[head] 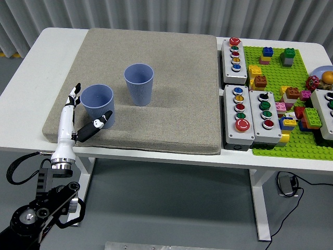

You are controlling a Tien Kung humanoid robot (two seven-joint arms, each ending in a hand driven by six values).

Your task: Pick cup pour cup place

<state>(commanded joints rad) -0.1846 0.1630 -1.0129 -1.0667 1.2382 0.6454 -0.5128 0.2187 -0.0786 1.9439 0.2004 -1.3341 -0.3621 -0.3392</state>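
Note:
Two blue ribbed cups stand upright on a grey mat (pixel 171 83). The near cup (pixel 97 102) is at the mat's front left. The far cup (pixel 139 84) stands to its right and a little behind. My left hand (pixel 87 113) is at the near cup's left side, fingers spread; the fingers (pixel 73 96) point up beside the cup and the thumb (pixel 99 124) lies in front of its base. It does not grip the cup. The right arm is out of view.
Four grey button boxes (pixel 238 114) stand right of the mat. A green baseplate (pixel 291 140) with several loose bricks lies at the far right. The white table's near edge (pixel 156 156) runs just below the mat.

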